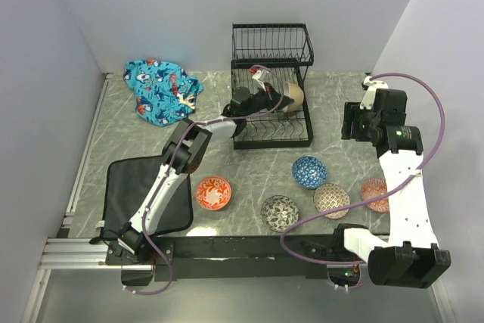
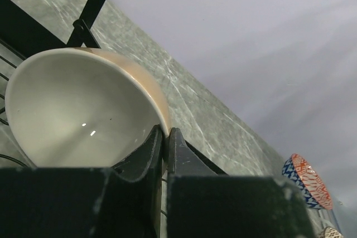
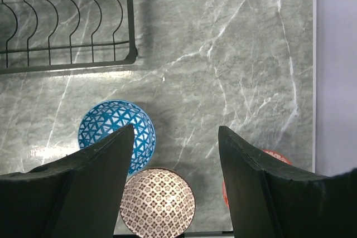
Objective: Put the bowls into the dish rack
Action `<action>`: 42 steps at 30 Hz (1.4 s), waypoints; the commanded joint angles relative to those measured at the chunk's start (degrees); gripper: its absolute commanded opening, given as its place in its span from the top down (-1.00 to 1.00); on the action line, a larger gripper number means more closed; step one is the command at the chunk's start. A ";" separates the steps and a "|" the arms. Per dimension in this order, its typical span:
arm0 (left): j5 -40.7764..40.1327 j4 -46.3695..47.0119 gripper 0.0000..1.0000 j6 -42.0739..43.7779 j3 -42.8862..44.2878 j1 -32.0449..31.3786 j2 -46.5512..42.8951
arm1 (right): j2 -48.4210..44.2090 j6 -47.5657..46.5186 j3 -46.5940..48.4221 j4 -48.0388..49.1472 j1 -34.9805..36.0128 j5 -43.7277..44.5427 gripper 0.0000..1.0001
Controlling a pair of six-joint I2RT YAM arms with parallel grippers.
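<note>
The black wire dish rack (image 1: 272,54) stands at the back of the table. My left gripper (image 1: 281,99) reaches into its lower tier, shut on the rim of the cream-white bowl (image 1: 294,95), which is tipped on its side. In the left wrist view the fingers pinch that bowl (image 2: 72,110) at its edge (image 2: 165,135). My right gripper (image 1: 360,120) hovers open and empty above the table. Below it lie the blue bowl (image 3: 120,118), the brown dotted bowl (image 3: 159,202) and a sliver of the salmon bowl (image 3: 276,154). The red-orange bowl (image 1: 214,192) and the black-and-white bowl (image 1: 279,212) sit nearer the front.
A blue patterned cloth (image 1: 161,88) lies crumpled at the back left. A black mat (image 1: 132,187) covers the front left, under my left arm. Grey walls close in the table on the left, back and right.
</note>
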 commanded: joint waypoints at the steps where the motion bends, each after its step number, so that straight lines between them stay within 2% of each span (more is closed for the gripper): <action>1: 1.16 4.69 0.93 1.38 3.50 1.60 0.69 | -0.32 -0.03 0.94 2.38 -0.48 0.01 -0.39; 18: 7.67 6.36 0.83 -2.13 6.93 4.42 5.97 | 0.73 -0.83 0.06 3.18 -0.57 0.71 -0.39; 25: 6.96 7.94 0.60 -4.77 3.94 4.33 5.27 | -0.14 -1.00 -0.21 3.26 -0.57 1.07 -0.39; 27: 7.14 8.82 0.69 -5.30 2.27 4.33 4.74 | -0.67 -1.00 -0.73 3.26 -0.48 1.07 -0.39; 28: 7.14 9.00 0.82 -5.82 1.66 4.33 4.22 | -0.93 -0.91 -0.91 3.35 -0.57 1.07 -0.39; 33: 7.67 9.17 0.98 -6.44 0.25 4.51 3.86 | -1.37 -0.74 -1.44 3.26 -0.66 0.98 -0.39; 36: 7.58 9.35 0.98 -6.70 0.25 4.59 3.86 | -1.11 -0.56 -1.44 3.35 -0.66 0.80 -0.39; 42: 2.58 13.04 0.98 -16.89 -3.27 4.24 0.71 | -0.76 -0.47 -1.09 3.44 -0.74 0.80 -0.39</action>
